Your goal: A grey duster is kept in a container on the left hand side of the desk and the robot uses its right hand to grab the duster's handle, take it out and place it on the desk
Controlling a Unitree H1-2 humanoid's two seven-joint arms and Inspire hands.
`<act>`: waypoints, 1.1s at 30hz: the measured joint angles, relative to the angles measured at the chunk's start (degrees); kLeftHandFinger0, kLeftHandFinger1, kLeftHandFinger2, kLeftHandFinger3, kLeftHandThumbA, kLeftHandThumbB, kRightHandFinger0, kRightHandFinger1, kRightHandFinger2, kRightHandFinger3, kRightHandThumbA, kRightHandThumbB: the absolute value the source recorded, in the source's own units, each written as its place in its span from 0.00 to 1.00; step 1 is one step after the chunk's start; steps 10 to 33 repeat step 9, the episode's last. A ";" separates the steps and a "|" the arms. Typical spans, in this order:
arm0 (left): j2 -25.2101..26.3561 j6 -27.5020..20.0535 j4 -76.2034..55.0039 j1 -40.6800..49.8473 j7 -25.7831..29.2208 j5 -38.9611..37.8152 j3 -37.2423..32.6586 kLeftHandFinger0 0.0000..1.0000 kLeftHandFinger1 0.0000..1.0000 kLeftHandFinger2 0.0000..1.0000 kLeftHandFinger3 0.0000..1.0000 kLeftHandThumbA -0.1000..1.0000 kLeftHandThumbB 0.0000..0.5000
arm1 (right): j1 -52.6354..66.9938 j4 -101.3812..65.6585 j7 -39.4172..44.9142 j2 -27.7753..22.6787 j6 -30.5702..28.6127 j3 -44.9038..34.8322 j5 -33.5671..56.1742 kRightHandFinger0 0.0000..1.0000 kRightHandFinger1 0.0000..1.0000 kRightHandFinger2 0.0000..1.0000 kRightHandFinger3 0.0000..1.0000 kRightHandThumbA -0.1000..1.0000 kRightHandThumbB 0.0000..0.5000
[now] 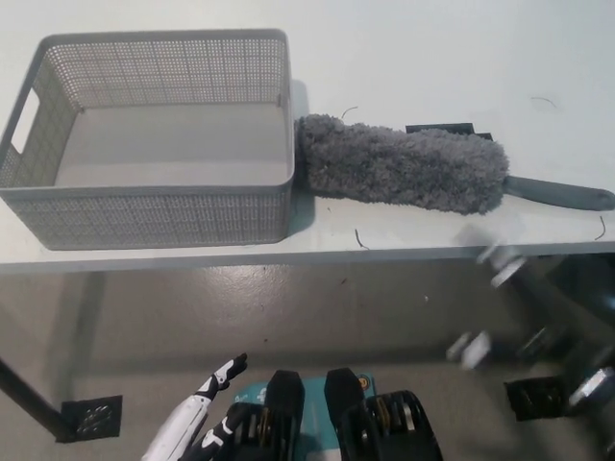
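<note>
Grey duster is laid flat on the desk, its fluffy end touching the right wall of the empty container, its handle held by nothing. The right hand is seen only as a blur below the desk edge, so its state cannot be told. The left hand is kept low, fingers apart, holding nothing.

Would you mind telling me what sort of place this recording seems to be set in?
Probably a lab or test room rather than a home: a plain white desk holds only a grey mesh container and a grey duster, above a bare hard floor with black pads under the desk legs.
</note>
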 measured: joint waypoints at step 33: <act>-0.26 -0.07 0.88 0.01 0.01 -0.02 0.01 1.00 1.00 1.00 1.00 1.00 0.27 | 15.69 -14.72 -1.35 14.04 -3.61 9.93 -2.76 1.00 1.00 1.00 1.00 1.00 0.34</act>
